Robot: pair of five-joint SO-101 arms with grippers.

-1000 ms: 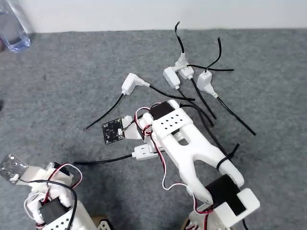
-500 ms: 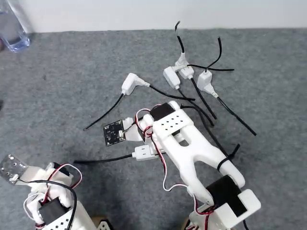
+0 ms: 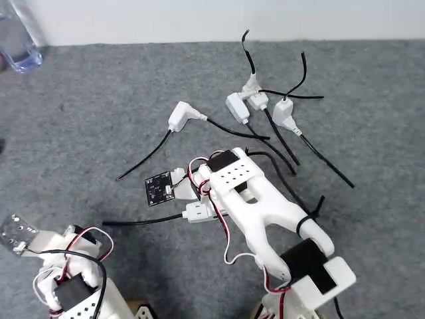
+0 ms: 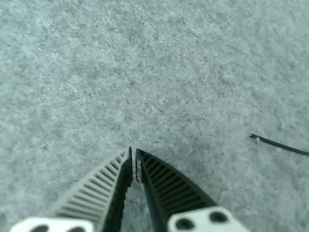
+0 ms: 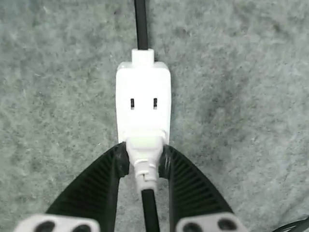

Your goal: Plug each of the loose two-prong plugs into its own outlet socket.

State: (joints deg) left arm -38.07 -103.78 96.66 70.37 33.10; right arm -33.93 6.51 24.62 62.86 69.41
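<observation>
A white outlet socket (image 5: 143, 104) with two slots on its face lies on the grey carpet, its black cord running to the left. My right gripper (image 5: 143, 157) is shut on a white two-prong plug (image 5: 144, 147) whose front is pressed against the socket's right end. From above, this socket (image 3: 196, 212) lies under the right arm's wrist (image 3: 232, 174). Farther back lie a plug joined to a socket, another such pair (image 3: 284, 111), and a joined white plug-and-socket cluster (image 3: 247, 101). My left gripper (image 4: 133, 162) is shut on nothing above bare carpet at the near left.
Black cords (image 3: 282, 143) cross the carpet right of the right arm. One thin cord end (image 4: 277, 143) lies near the left gripper. A clear bottle (image 3: 16, 40) stands at the far left corner. The left arm (image 3: 66, 279) is folded at the front edge.
The right arm's wrist has come down a little toward the carpet while keeping hold of the plug. The left arm has not moved.
</observation>
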